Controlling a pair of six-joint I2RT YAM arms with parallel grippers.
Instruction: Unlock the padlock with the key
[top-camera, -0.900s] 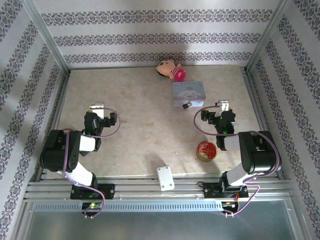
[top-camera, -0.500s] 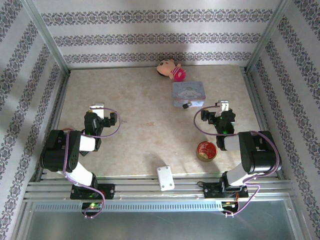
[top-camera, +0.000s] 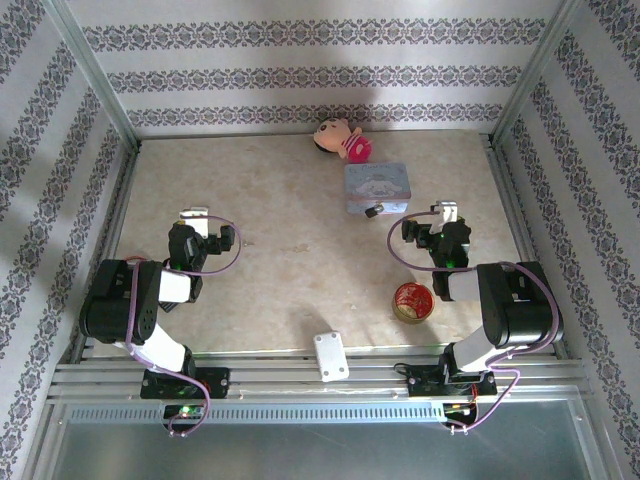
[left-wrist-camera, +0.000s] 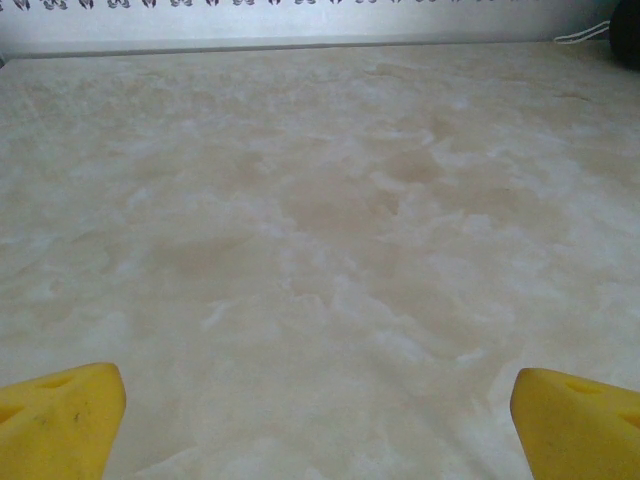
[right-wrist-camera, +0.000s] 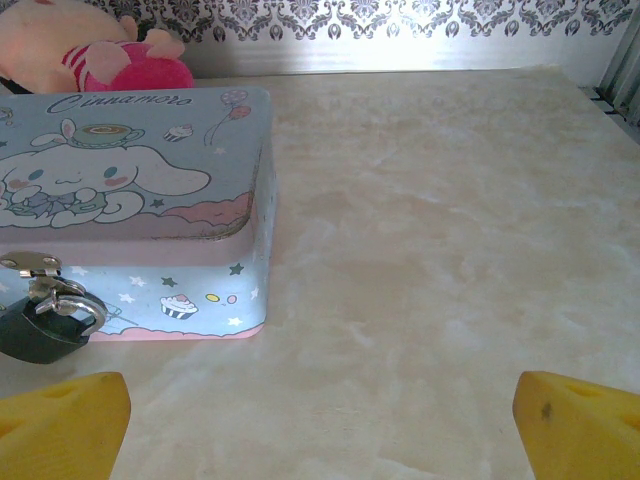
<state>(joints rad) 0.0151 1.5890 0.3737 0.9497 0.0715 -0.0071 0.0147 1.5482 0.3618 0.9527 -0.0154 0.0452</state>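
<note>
The padlock (right-wrist-camera: 38, 328) is small and dark, and it hangs by its thin shackle from the silver hasp on the front of the pale-blue cartoon tin (right-wrist-camera: 140, 190). From above, the padlock (top-camera: 374, 211) sits at the tin's (top-camera: 377, 185) near edge. My right gripper (right-wrist-camera: 320, 428) is open with nothing between its yellow fingertips (right-wrist-camera: 65, 425). It hovers low over the table, just right of the tin's front corner, with the padlock off to its left. My left gripper (left-wrist-camera: 320, 428) is open too and faces bare table on the left side (top-camera: 194, 214).
A pink plush doll (top-camera: 343, 140) lies behind the tin. A round red tin (top-camera: 411, 300) stands near the right arm's base. A white block (top-camera: 329, 355) rests on the table's front edge. Metal rails and patterned walls ring the marbled table (top-camera: 280, 250).
</note>
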